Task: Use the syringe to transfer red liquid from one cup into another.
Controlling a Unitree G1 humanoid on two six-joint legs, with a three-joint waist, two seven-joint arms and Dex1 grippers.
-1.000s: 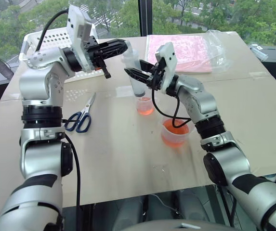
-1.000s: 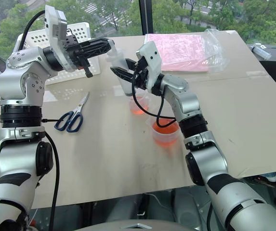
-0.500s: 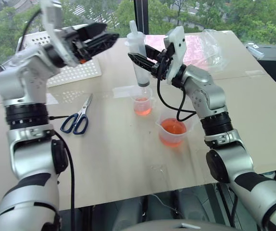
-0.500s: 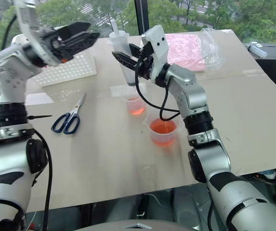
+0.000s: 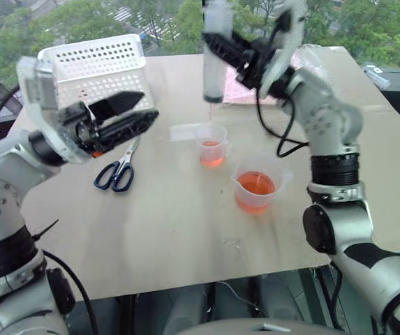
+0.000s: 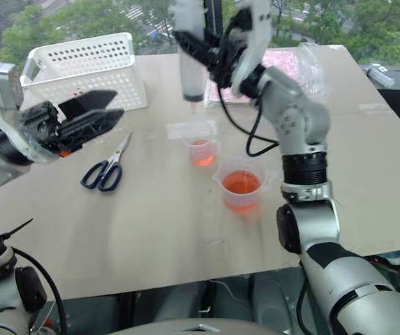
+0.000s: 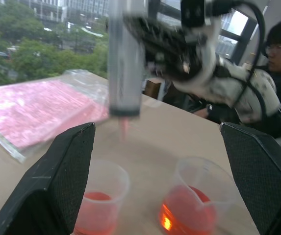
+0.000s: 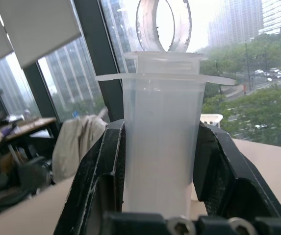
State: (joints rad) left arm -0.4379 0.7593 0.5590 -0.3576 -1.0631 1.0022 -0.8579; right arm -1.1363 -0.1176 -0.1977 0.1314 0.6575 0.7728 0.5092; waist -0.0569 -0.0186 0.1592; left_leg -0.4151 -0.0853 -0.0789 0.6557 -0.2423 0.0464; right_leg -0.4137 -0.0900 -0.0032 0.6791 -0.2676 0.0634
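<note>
Overhead, right gripper (image 5: 236, 52) clamped on syringe (image 5: 214, 59) barrel; left gripper (image 5: 126, 115) spread, empty.
Syringe hangs tip-down above small cup (image 5: 212, 147), spouted beaker (image 5: 256, 190) beside. Rigid, light, slick plastic; likely best held mid-barrel, below the flange.

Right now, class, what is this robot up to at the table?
The right gripper holds the syringe upright, tip down, above the small cup, which has a little red liquid in it. The larger beaker of red liquid stands beside it. The left gripper is open, holding nothing, over near the scissors.
</note>
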